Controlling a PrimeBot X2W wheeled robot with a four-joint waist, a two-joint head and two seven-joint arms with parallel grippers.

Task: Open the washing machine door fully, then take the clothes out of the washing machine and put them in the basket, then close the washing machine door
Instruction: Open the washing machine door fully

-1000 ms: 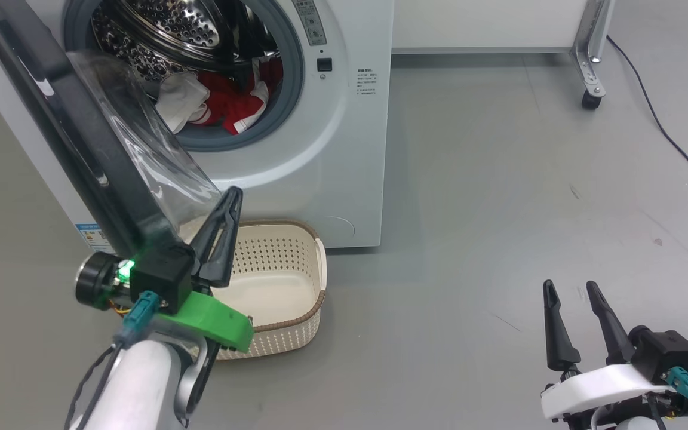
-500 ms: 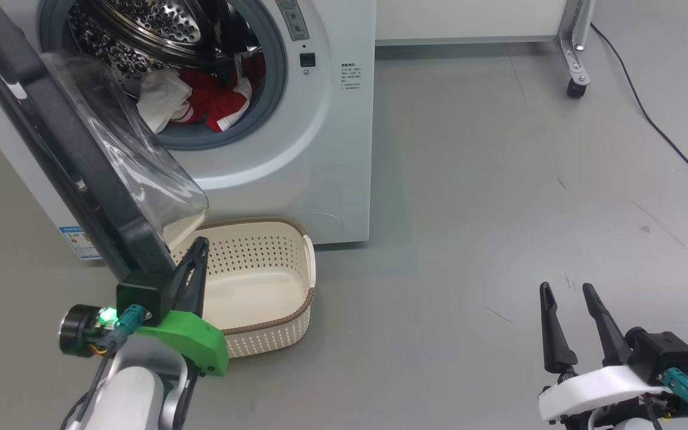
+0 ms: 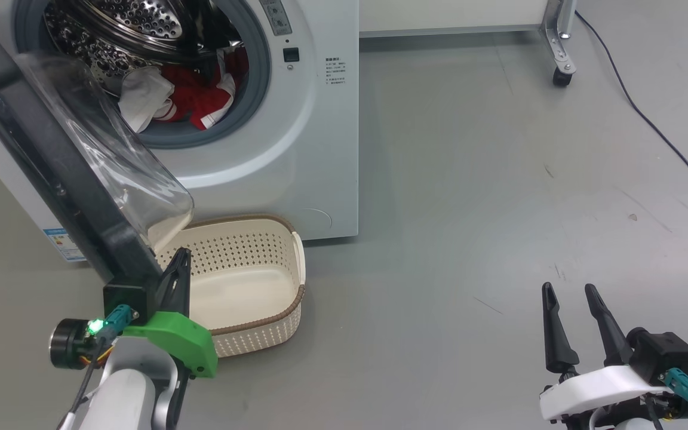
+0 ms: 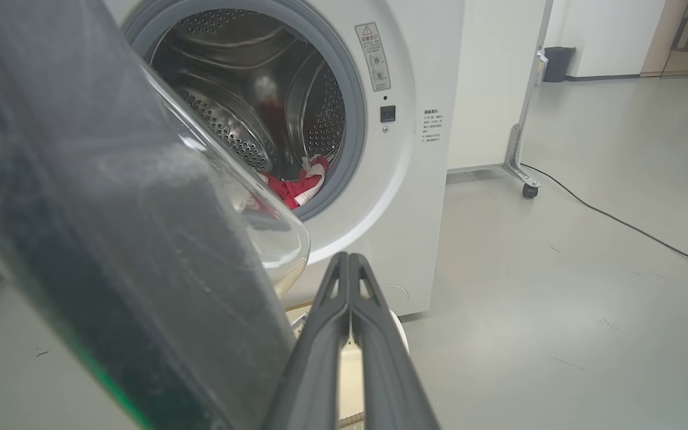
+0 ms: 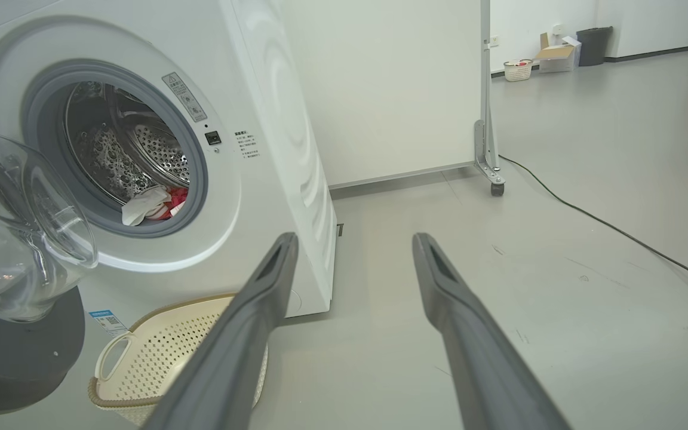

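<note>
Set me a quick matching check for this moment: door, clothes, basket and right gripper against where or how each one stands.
Things:
1. washing machine door
2. clothes
3. basket
4. right gripper

States:
A. empty, on the floor in front of the washing machine
B. fingers apart, holding nothing
C. swung out from the machine's front
D. lying inside the drum

Pairs: 1-C, 2-D, 3-A, 4-B
</note>
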